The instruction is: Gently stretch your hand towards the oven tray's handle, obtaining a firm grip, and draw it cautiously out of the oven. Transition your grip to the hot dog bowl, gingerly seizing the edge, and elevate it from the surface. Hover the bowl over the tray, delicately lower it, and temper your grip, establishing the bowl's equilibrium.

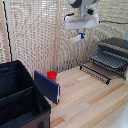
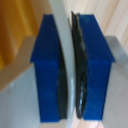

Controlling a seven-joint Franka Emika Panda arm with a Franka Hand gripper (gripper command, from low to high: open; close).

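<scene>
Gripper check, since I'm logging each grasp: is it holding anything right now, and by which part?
A white bowl is held, by its rim. The gripper hangs high above the table, apart from the oven, and the wrist view shows its blue pads closed on the thin rim between them.

One oven (image 1: 111, 55), with one oven tray (image 1: 107, 61) and one grated door flap (image 1: 96, 71). One red cup (image 1: 52, 75). One open black case (image 1: 20, 100). One blue panel (image 1: 46, 86). One worktop (image 1: 90, 102).

no readable text, label, brand, number or sign anywhere in either view.
</scene>
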